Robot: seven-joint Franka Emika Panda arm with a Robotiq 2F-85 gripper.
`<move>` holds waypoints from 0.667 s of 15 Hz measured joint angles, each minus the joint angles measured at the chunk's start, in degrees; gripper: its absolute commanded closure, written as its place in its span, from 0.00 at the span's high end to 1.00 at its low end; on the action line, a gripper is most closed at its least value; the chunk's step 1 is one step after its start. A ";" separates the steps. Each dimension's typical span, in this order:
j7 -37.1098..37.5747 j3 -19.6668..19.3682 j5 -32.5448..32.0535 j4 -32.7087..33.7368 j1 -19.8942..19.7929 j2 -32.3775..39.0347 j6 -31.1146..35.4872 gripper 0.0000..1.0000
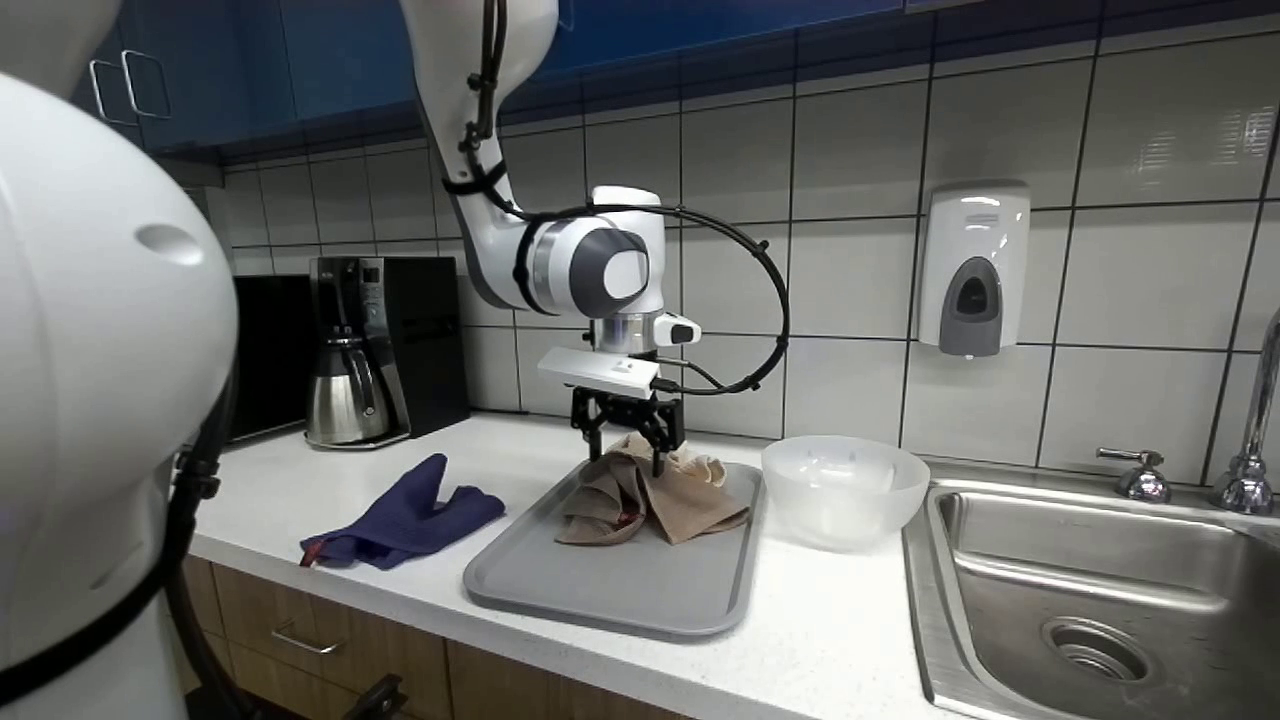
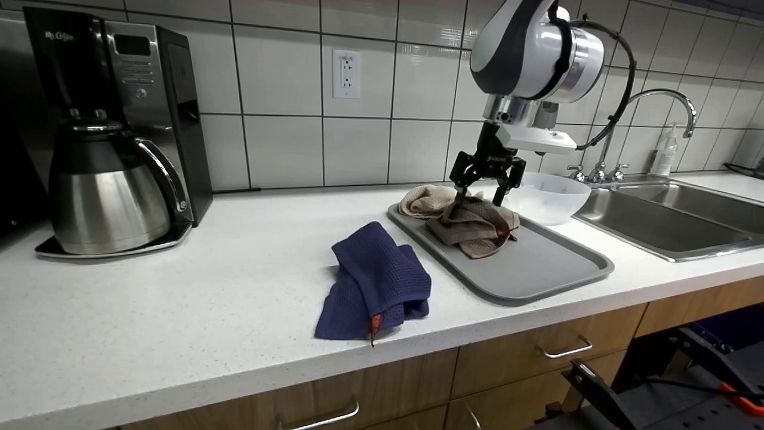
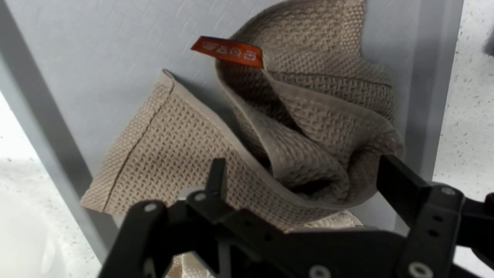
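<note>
My gripper (image 1: 626, 463) is open, pointing down over a crumpled brown cloth (image 1: 690, 500) with a red tag. Its fingers also show in an exterior view (image 2: 479, 199) and in the wrist view (image 3: 302, 170), spread on either side of the upper folds of the brown cloth (image 3: 185, 154). I cannot tell whether the fingertips touch it. The cloth lies on a grey tray (image 1: 600, 590). A cream cloth (image 2: 427, 201) lies behind and partly under it, mostly hidden by the gripper in the wrist view. A dark blue cloth (image 2: 382, 275) lies on the counter beside the tray.
A translucent white bowl (image 1: 845, 495) stands close beside the tray, near a steel sink (image 1: 930, 600) with a faucet (image 1: 1245, 480). A coffee maker (image 2: 113, 149) with a steel carafe stands at the counter's far end. A soap dispenser (image 1: 975, 270) hangs on the tiled wall.
</note>
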 measured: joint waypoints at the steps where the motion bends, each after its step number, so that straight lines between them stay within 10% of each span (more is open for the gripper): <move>1: 0.00 0.00 -0.05 0.05 0.00 0.06 0.00 1.00; 10: -0.03 0.01 -0.48 0.62 -0.54 2.14 0.37 1.00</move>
